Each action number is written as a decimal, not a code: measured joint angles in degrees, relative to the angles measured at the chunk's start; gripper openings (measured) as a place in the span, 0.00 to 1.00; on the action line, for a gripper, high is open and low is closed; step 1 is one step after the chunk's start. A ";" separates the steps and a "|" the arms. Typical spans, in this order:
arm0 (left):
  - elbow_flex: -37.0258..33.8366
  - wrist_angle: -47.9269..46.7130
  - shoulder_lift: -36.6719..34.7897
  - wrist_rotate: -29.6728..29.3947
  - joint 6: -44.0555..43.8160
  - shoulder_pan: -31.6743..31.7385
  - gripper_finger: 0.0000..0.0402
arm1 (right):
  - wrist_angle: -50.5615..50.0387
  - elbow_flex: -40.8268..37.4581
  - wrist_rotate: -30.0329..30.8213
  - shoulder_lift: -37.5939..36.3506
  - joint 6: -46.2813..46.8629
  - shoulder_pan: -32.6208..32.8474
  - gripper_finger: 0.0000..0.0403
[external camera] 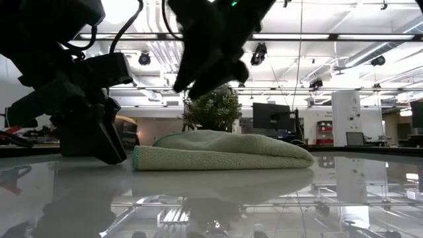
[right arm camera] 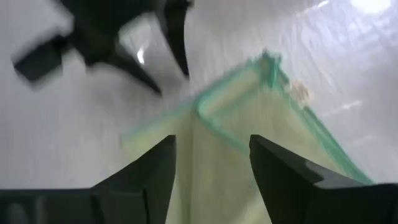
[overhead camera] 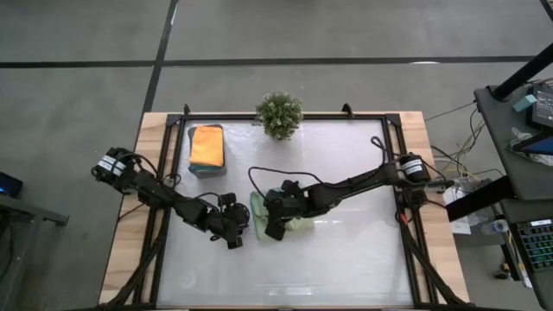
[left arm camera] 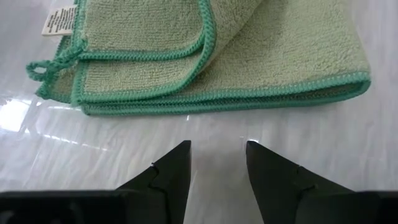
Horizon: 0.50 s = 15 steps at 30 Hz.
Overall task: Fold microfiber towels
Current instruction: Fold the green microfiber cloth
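Green towel (overhead camera: 294, 220) lies folded mid-table, layered edges stacked and tag (left arm camera: 59, 20) showing at one corner, but this fold is still in progress. Right gripper (right arm camera: 211, 165) hovers directly above it, fingers parted and gripping nothing, apparently letting the cloth settle. Left gripper (left arm camera: 216, 165) sits just beside the towel's edge, fingers apart and empty, ready to steady. Orange towel (overhead camera: 207, 145) tops the tray (overhead camera: 207, 171) stack near the plant (overhead camera: 279, 114).

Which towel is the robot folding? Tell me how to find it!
Start at the small bushy green plant at the table's far edge, then come toward the middle, where the two dark grippers meet. The pale sage-green microfiber towel lies folded there, flat on the white table. Unlike the bright orange towel stacked far left, it has teal stitching and a white tag.
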 joint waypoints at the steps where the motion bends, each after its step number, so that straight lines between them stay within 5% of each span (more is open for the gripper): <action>1: 0.00 0.02 0.00 -0.02 0.00 0.00 0.35 | -1.65 0.00 0.08 -0.45 -0.55 0.31 0.48; 6: 0.00 0.06 0.00 -0.06 0.00 0.00 0.35 | -6.46 -0.82 0.37 -0.79 -1.16 1.16 0.48; 15: 0.00 0.15 0.04 -0.09 0.00 0.00 0.35 | -0.96 -8.00 3.33 -0.97 -1.89 0.20 0.48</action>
